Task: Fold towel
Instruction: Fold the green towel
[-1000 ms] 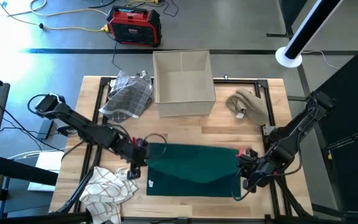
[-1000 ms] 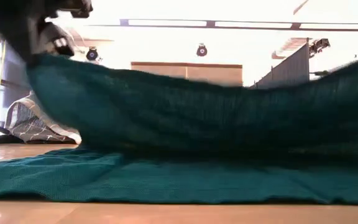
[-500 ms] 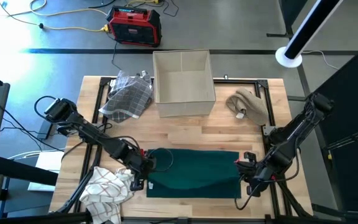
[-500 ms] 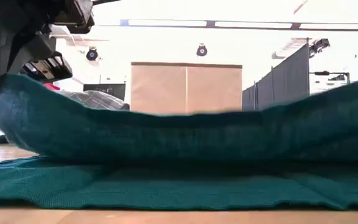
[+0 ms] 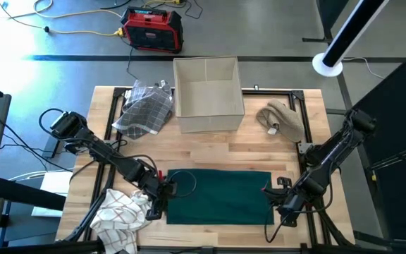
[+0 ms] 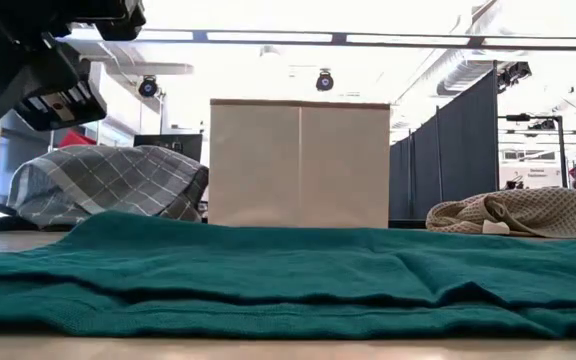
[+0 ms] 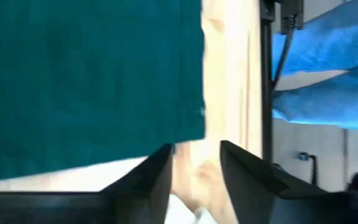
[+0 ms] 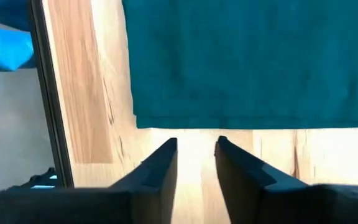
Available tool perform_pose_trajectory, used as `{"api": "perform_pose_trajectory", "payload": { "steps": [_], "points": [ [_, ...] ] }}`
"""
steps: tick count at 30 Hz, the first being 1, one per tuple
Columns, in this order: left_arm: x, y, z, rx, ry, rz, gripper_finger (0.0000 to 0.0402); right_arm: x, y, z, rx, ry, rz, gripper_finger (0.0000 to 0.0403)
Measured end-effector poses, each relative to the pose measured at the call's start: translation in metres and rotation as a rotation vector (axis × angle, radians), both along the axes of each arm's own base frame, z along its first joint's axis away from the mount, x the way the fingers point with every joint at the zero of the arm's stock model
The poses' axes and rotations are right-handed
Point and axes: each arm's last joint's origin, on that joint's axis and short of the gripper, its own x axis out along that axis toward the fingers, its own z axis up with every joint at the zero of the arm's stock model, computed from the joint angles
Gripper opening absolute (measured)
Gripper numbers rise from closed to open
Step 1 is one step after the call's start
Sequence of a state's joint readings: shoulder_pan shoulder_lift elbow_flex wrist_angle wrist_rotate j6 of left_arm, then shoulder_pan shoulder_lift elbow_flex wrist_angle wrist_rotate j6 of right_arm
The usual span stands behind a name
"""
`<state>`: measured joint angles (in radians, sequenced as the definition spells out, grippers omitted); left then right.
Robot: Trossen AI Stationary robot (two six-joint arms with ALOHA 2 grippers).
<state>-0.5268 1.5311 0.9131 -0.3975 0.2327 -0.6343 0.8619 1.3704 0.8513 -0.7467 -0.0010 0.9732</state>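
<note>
1. Towel (image 5: 218, 195) in the high view: the green cloth lies flat and doubled at the near middle of the table (image 5: 210, 144), with the left gripper (image 5: 159, 202) at its left edge and the right gripper (image 5: 279, 203) at its right edge; a box (image 5: 207, 95), a checked cloth (image 5: 145, 107) and a beige cloth (image 5: 283, 120) sit farther back
2. Low view: the towel (image 6: 288, 275) rests in two layers, and the upper layer's edge sits back from the lower one
3. Left wrist view: the fingers (image 7: 143, 182) stand narrowly apart over bare wood, holding nothing, just off the towel's corner (image 7: 191, 127)
4. Right wrist view: the fingers (image 8: 160, 168) are likewise slightly parted and empty, just short of the towel's edge (image 8: 241, 121)
5. Risk: a low gripper could snag an edge and drag the layers out of line, spoiling the fold
</note>
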Motion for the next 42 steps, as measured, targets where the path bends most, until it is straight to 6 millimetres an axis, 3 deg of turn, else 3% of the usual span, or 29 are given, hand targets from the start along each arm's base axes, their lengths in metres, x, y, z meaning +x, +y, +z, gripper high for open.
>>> {"api": "perform_pose_trajectory", "payload": {
  "steps": [4, 8, 16, 20, 35, 39, 42],
  "points": [
    [-0.005, 0.002, 0.002, -0.02, 0.06, -0.004, 0.0174, 0.002, -0.001, 0.002, 0.024, 0.02, -0.106, 0.0113],
    [-0.011, 0.01, -0.004, 0.14, 0.094, 0.073, 0.0183, 0.009, -0.007, 0.003, 0.041, 0.036, -0.307, 0.0111],
    [-0.001, 0.028, -0.004, 0.267, 0.015, 0.102, 0.0144, 0.009, -0.036, -0.018, 0.025, 0.196, -1.022, 0.0091],
    [-0.003, 0.03, -0.005, 0.344, -0.009, 0.089, 0.0129, 0.008, -0.04, -0.023, 0.04, 0.219, -1.181, 0.009],
    [-0.018, 0.014, -0.009, 0.442, 0.016, 0.008, 0.0145, 0.021, -0.035, -0.063, -0.096, 0.412, -1.337, 0.009],
    [-0.021, 0.011, -0.009, 0.442, 0.017, -0.006, 0.0145, 0.023, -0.033, -0.064, -0.065, 0.412, -1.338, 0.009],
    [-0.023, 0.008, -0.009, 0.44, 0.022, -0.014, 0.0145, 0.028, -0.029, -0.053, -0.033, 0.407, -1.345, 0.009]
  ]
}}
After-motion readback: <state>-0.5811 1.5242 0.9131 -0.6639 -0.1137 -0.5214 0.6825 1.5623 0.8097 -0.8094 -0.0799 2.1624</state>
